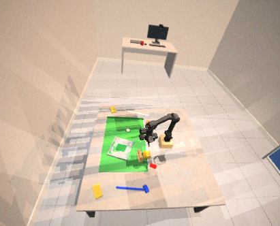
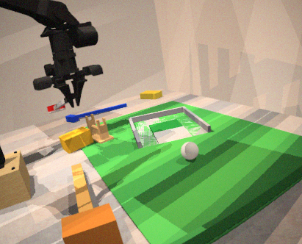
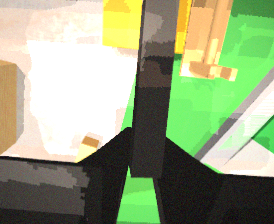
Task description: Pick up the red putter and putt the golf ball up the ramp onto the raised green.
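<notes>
Clamping the grey putter point(image 2: 56, 107) shaft, the hand point(image 2: 73, 98) leaves the red end uncovered.

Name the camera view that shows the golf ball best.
Exterior view. There the golf ball is large and unobstructed, sitting on the green mat just short of the grey-walled raised green. The top view shows it only as a tiny white dot; the wrist view does not show it.

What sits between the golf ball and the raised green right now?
Only bare green mat shows in the exterior view between the golf ball and the grey-walled raised green.
</notes>
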You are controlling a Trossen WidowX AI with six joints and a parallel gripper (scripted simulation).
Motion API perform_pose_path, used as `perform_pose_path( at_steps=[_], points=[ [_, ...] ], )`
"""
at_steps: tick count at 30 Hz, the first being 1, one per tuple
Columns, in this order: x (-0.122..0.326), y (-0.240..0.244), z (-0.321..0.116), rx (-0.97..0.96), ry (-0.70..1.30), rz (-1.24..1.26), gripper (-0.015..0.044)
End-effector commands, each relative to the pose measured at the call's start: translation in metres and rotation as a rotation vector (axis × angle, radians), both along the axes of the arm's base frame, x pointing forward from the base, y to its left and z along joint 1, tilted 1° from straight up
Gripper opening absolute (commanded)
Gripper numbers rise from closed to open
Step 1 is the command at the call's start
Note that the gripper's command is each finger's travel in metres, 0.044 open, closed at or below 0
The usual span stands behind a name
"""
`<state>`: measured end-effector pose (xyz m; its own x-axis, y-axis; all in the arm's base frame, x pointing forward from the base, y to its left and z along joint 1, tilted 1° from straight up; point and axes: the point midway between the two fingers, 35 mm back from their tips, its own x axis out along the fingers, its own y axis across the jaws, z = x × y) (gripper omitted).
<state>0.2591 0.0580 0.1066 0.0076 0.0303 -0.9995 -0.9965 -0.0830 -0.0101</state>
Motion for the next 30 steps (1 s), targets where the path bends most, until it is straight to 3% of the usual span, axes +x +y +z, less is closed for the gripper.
perform_pose_path(
  at_steps=[1,30],
  points=[
    [0.000,-0.002,-0.001,0.006,0.005,-0.018,0.0000],
    [-0.016,-0.074,0.007,0.343,0.269,-0.960,0.0000]
  ],
)
